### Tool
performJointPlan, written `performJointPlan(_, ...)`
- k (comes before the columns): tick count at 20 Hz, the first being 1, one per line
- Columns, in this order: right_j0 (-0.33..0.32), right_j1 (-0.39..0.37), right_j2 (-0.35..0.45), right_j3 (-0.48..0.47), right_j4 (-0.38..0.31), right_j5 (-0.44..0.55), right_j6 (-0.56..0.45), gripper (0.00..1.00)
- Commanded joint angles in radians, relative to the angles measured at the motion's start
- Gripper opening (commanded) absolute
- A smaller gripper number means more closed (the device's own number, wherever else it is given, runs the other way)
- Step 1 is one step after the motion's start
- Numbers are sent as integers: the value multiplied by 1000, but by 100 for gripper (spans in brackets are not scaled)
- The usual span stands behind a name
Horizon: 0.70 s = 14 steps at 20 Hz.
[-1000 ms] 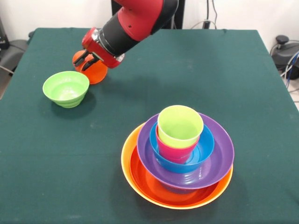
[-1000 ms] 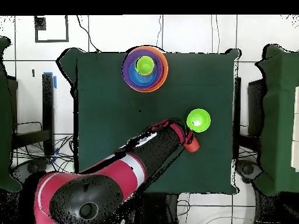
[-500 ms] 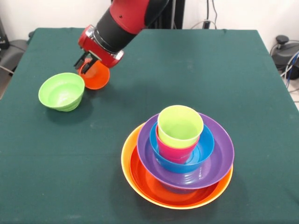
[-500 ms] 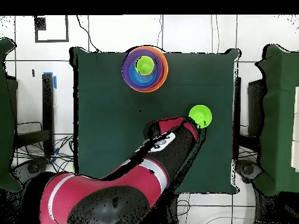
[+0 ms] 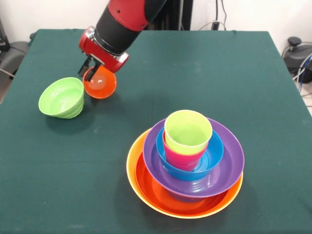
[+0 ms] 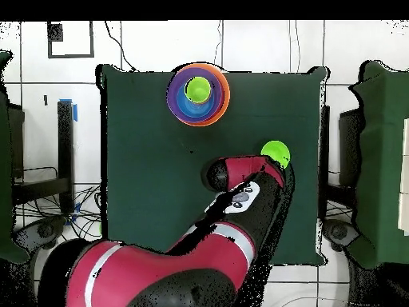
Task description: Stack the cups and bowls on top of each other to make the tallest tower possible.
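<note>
My gripper (image 5: 92, 72) is shut on the rim of the orange cup (image 5: 101, 84), which hangs tilted with its mouth toward the front, just right of the small green bowl (image 5: 61, 97). That bowl leans on its side on the cloth. The tower (image 5: 185, 161) stands at the front right: a yellow-orange bowl (image 5: 132, 168) as base, then a red-orange bowl (image 5: 156, 192), a purple bowl (image 5: 229, 161), a blue bowl (image 5: 214, 152), a pinkish red cup (image 5: 183, 158) and a lime green cup (image 5: 187, 129) on top. From overhead the arm hides the orange cup; the green bowl (image 6: 275, 150) and tower (image 6: 198, 93) show.
The green table (image 5: 234, 73) ends in edges at left and right, with cables and equipment on the floor beyond. The red and black arm (image 6: 240, 208) stretches across the near half of the table in the overhead view.
The gripper has raised the orange cup off the cloth and tipped its mouth forward. The green bowl has been pushed a little leftward in the front view and leans more. The tower has not moved.
</note>
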Motion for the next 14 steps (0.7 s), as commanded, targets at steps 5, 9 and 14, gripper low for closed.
performJointPlan(5,-105,-65,324,125,9,-99,10,0)
performJointPlan(9,-114,-85,345,163,5,-113,34,0)
performJointPlan(14,-126,-108,369,195,0,-167,64,0)
